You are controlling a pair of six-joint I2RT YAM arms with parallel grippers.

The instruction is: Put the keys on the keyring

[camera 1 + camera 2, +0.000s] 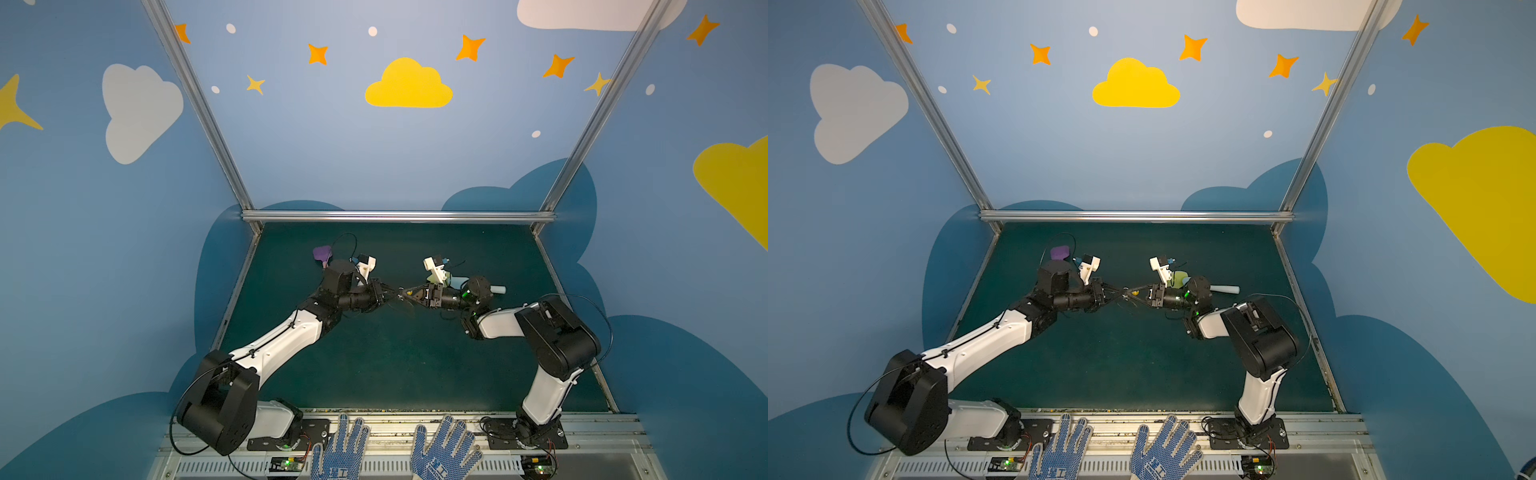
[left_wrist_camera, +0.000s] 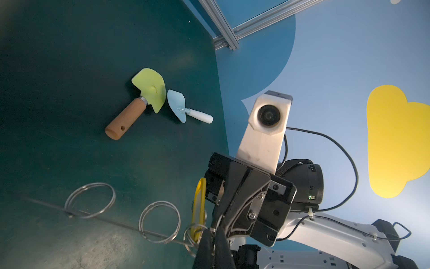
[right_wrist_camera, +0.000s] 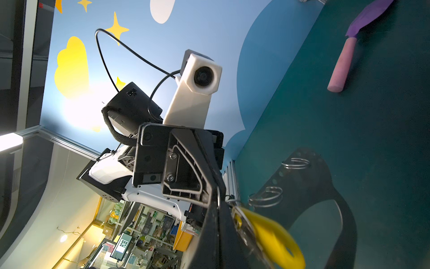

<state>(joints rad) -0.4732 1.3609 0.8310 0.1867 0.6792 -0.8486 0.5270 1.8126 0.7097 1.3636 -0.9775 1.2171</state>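
Jaws of left gripper (image 3: 216, 198) fully closed; jaws of right gripper (image 2: 217, 227) fully closed. Tips meet nose to nose above the middle of the dark green mat (image 1: 374, 365).

The keys (image 3: 270, 235), a silver metal key and a yellow-headed tag on a small ring, sit at the meeting point. The tag lies along a right finger.

The flat grey oval keyring plate (image 3: 309, 184) with oblong cut-out hangs from the same point. Two wire rings (image 2: 90, 200) stand on its edge. Which jaws pinch which piece: cannot tell.

Behind right wrist: yellow-green shovel with wooden handle (image 2: 149, 90), small pale-blue shovel (image 2: 178, 104) just beside. Behind left arm: purple shovel with pink handle (image 3: 344, 62).
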